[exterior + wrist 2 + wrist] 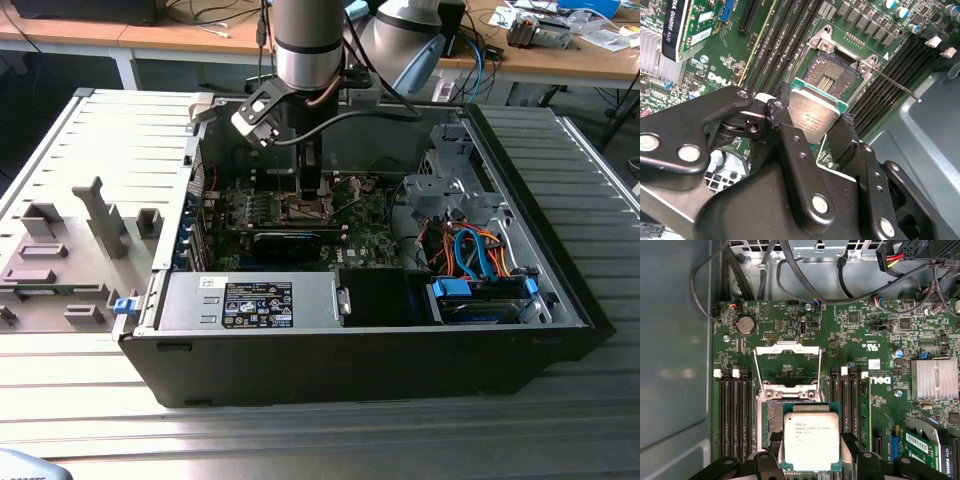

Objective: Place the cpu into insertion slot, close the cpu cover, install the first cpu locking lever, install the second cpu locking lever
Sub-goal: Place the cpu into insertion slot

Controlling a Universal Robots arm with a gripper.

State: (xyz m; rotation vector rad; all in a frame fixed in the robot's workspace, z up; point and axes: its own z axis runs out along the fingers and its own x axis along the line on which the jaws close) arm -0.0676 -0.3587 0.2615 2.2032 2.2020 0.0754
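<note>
Currently, black pincer (pixel 815 120) clamps flat silver-topped cpu (pixel 810 440).
Chip hangs over dark square insertion slot (pixel 832 80); silver-framed cpu cover (pixel 786 346) stands raised.

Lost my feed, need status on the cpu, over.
Pincer shut on cpu; cpu over insertion slot, unseated; cpu cover raised open; nothing in the way.

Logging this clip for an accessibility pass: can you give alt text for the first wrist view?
The gripper grips the cpu by its edges just over the insertion slot, not yet seated. Beyond it the cpu cover stands open on the green motherboard, with black memory slots at both sides.
</note>
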